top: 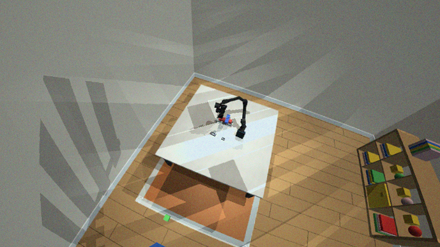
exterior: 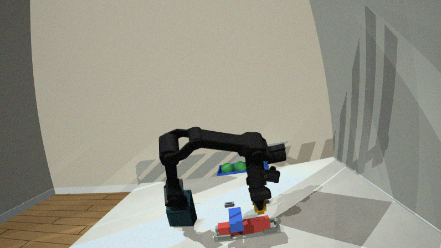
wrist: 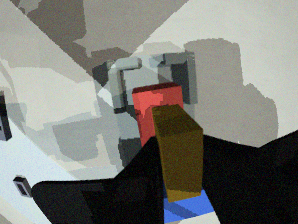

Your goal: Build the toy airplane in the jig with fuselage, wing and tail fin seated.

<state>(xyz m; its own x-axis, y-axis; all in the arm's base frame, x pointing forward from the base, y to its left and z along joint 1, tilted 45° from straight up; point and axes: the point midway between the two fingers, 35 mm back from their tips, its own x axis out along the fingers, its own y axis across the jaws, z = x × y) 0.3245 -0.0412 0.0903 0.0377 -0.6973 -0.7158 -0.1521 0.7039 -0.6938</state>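
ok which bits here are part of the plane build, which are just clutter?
Job:
red fuselage in the grey jig
blue wing on the fuselage
yellow tail fin, held by the gripper

Clutter:
blue tray with green balls
small grey block
shelf unit

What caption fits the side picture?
Gripper holding yellow tail fin above red fuselage, blue wing already on.

— Any lettering or numbers on the parts, the jig or the arm?
— None that can be read (the shelf's books by the wall show plain coloured covers only).
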